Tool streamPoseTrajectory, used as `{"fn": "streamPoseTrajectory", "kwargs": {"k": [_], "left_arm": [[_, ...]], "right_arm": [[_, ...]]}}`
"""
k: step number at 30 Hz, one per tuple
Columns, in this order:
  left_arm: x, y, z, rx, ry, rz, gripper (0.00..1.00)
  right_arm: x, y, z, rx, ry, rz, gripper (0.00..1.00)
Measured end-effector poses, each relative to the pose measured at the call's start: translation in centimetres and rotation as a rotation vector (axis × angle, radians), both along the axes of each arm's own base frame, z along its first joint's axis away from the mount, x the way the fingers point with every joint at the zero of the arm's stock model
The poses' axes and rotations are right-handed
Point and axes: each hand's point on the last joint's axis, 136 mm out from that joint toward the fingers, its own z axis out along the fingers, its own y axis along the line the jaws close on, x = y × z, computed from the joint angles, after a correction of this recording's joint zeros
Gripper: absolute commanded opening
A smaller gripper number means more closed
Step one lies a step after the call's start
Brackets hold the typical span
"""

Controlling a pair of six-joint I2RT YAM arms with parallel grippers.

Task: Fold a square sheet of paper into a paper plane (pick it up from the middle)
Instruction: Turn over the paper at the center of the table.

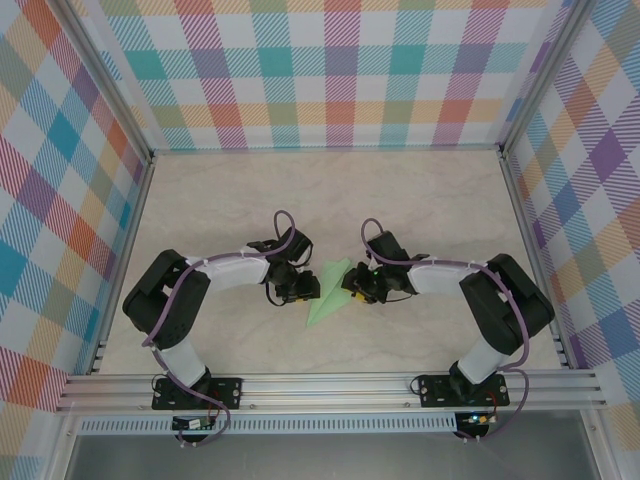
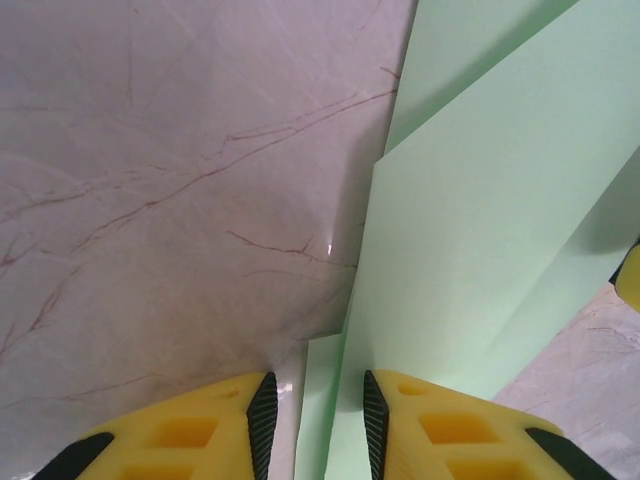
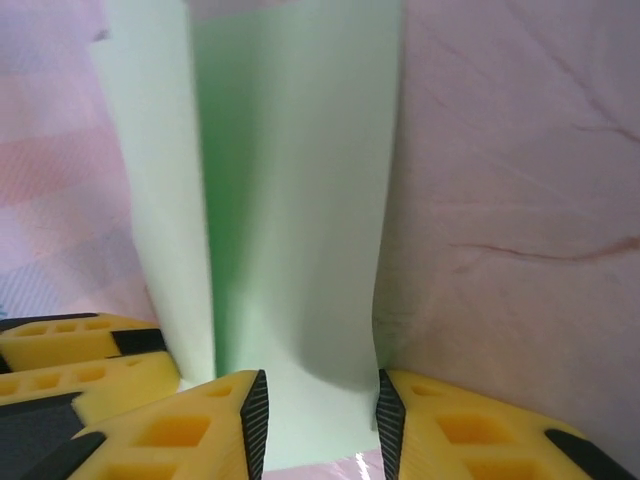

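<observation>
I see the folded green sheet [image 1: 325, 300] mid-table [image 1: 420, 200]. Left gripper [image 2: 320, 395] at its 9 o'clock, jaws spread, sheet edge loose between them. Right gripper [image 3: 322, 390] at 3 o'clock straddles the fold; I can't tell if it's pinching.

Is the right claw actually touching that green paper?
Cannot tell. In the right wrist view the paper runs through the right gripper, reaching both pads, but neither a squeeze nor a gap shows plainly.
</observation>
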Motion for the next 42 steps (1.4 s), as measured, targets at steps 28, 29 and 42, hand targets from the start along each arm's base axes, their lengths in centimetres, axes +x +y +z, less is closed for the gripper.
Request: {"fn": "streamPoseTrajectory", "kwargs": {"k": [28,29,42], "left_arm": [[0.1,0.3,0.0,-0.019,0.024,0.030,0.28],[0.1,0.3,-0.1,-0.020,0.025,0.030,0.28],[0.2,0.4,0.0,-0.025,0.027,0.037,0.28]], "right_arm": [[1.0,2.1,1.1,0.144,-0.086,-0.025,0.46],[1.1,2.2,0.8,0.142,-0.080,-0.024,0.46],[2.3,3.6,0.8,0.159,-0.087,-0.011,0.40]]}}
